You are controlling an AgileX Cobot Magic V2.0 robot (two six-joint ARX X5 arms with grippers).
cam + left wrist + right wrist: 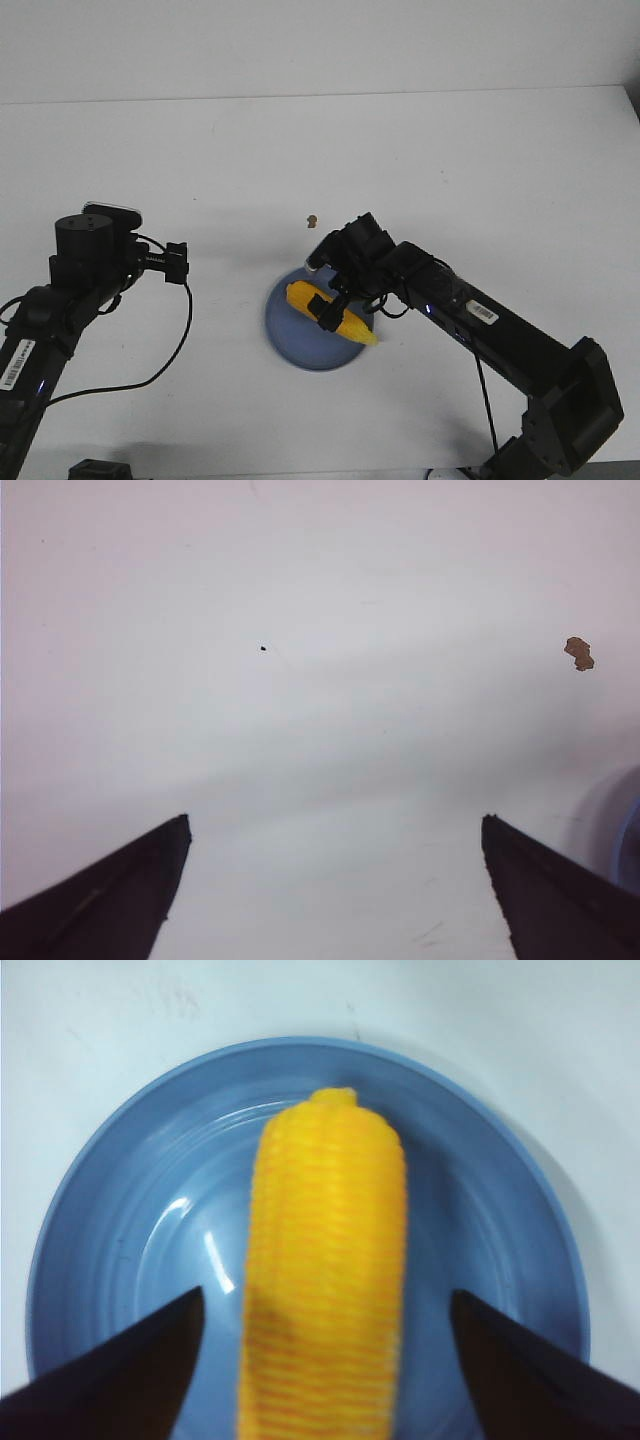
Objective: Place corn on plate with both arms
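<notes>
My right gripper [327,312] is just over the plate [290,345]. Its two black fingers [125,1370] are spread wide, one on each side of the corn [325,1290]. In the right wrist view there is a gap of blue plate between each finger and the corn, so I am not squeezing it. I think I have let it go.

The corn is lying flat on the blue plate, across the middle. It is about as long as the plate is wide. From the front, one end seems to reach the rim on my right side, but it does not look like it will roll off.

So I think the main job is done: the corn is on the plate. What is left is to lift my right arm up and away without bumping the corn.

Farther off, my left gripper [178,262] hangs over the bare white table [480,170], well apart from the plate. Its fingers [110,905] are spread wide too, and it holds nothing.

Beyond the plate a tiny brown speck [311,220] sits on the table. It is not part of my job.
</notes>
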